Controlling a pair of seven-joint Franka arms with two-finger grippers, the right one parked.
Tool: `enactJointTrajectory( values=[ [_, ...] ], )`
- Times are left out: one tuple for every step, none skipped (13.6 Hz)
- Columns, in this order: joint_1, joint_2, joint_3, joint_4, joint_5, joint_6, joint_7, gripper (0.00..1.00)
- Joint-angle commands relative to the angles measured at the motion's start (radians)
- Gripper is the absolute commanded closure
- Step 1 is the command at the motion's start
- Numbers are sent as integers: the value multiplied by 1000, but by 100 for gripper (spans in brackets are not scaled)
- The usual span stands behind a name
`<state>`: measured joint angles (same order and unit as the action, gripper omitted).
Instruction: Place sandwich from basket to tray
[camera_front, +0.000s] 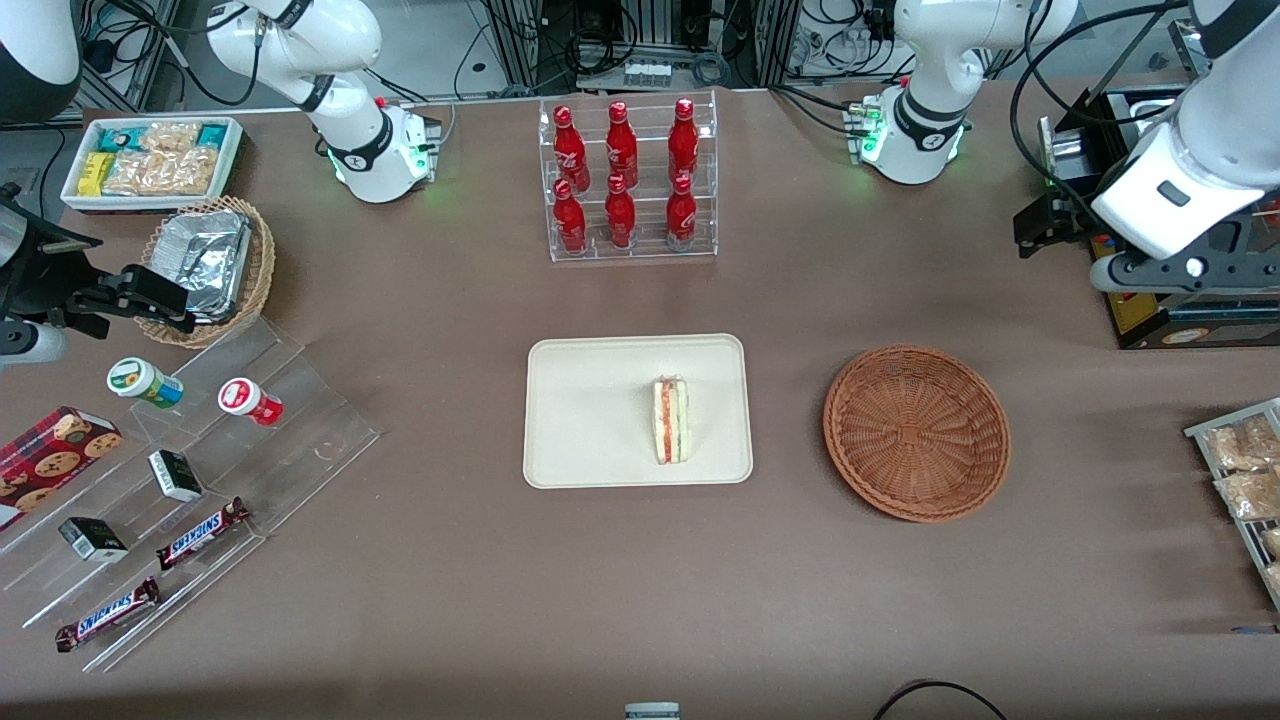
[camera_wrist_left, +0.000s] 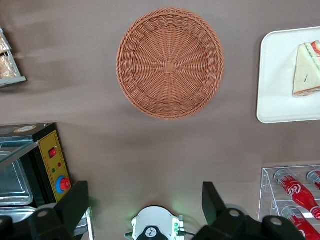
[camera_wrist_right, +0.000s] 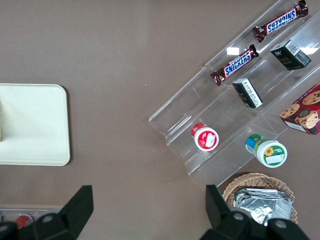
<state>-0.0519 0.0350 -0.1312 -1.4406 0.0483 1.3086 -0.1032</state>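
The sandwich (camera_front: 672, 420) (camera_wrist_left: 306, 69), a pale bread wedge with red, pink and green layers, lies on the cream tray (camera_front: 590, 410) (camera_wrist_left: 280, 80), on the part of the tray nearest the basket. The reddish-brown wicker basket (camera_front: 916, 432) (camera_wrist_left: 170, 62) stands beside the tray, toward the working arm's end, with nothing in it. My gripper (camera_front: 1042, 226) (camera_wrist_left: 145, 200) hangs high above the table, between the working arm's base and the basket and farther from the front camera than the basket. It is open, with wide-set fingers (camera_wrist_left: 76, 199) and nothing between them.
An acrylic rack of red bottles (camera_front: 628, 180) stands farther from the front camera than the tray. A black appliance (camera_wrist_left: 45, 165) and trays of snack packets (camera_front: 1245, 470) sit at the working arm's end. Toward the parked arm's end are stepped acrylic shelves (camera_front: 190, 480), a tan foil basket (camera_front: 210, 265) and a white bin (camera_front: 150, 160).
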Motion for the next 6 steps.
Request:
enactJointTrajectory(
  values=[
    [-14,-43,18,-40,-16,-8,5,0],
    [-13,-41,16,-40,-18,-3,5,0],
    [-13,-38,13,-43,-22,6,8,0],
    [-11,-37,13,-41,-51,12,11,0],
    [-10,-43,13,-40,-65,15,14,0],
    [-9,-44,13,-40,-64,15,14,0]
  ],
)
